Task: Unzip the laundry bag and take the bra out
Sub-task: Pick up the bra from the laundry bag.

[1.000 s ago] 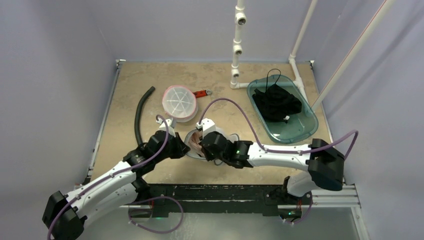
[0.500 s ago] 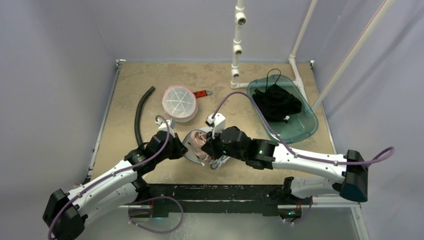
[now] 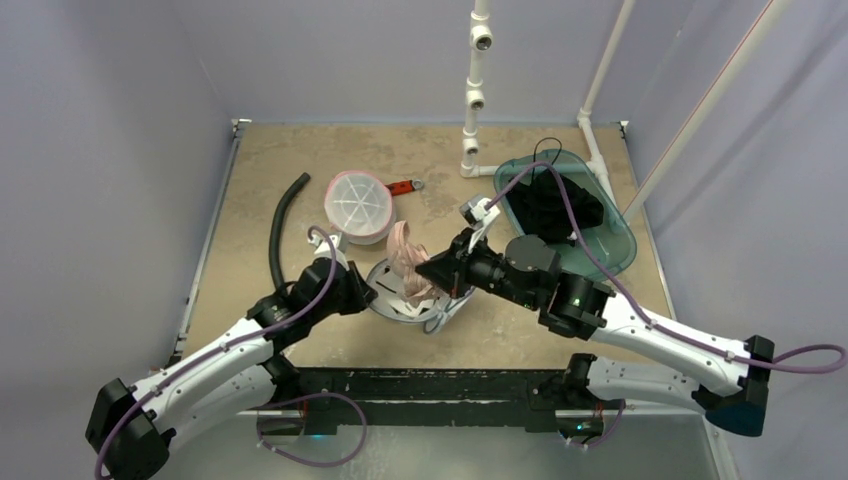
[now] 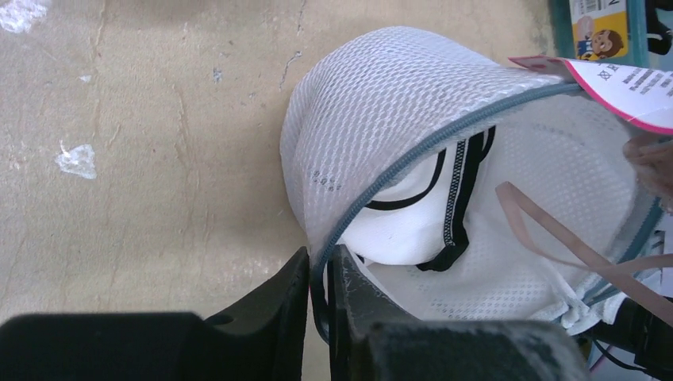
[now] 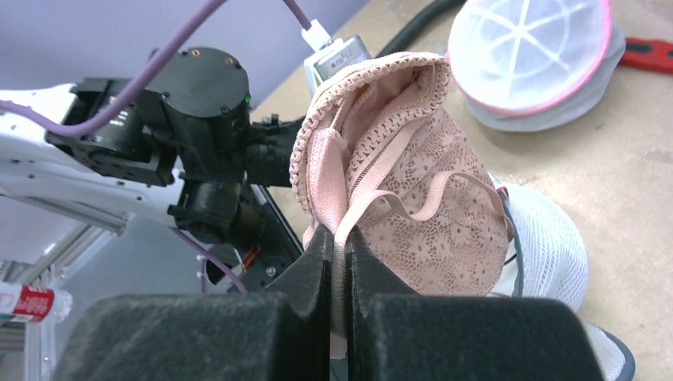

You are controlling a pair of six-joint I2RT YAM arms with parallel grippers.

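The white mesh laundry bag (image 3: 392, 300) lies unzipped at the table's near middle, its grey zipper edge (image 4: 413, 159) gaping over a white item with black trim inside. My left gripper (image 4: 320, 262) is shut on that zipper edge at the bag's left rim, also seen from above (image 3: 368, 293). The pink lace bra (image 5: 413, 159) hangs above the bag's opening, lifted clear (image 3: 405, 255). My right gripper (image 5: 337, 238) is shut on the bra's strap and band. One pink strap (image 4: 555, 238) still trails across the bag's inside.
A second round mesh bag with a pink rim (image 3: 358, 205) sits behind, a red-handled item (image 3: 404, 186) beside it. A black hose (image 3: 280, 225) curves on the left. A teal tub (image 3: 610, 255) holding black clothing stands at right. White pipes (image 3: 472, 100) rise at the back.
My right gripper has risen, drawing the bra up out of the bag. The left arm has stayed at the bag's rim.
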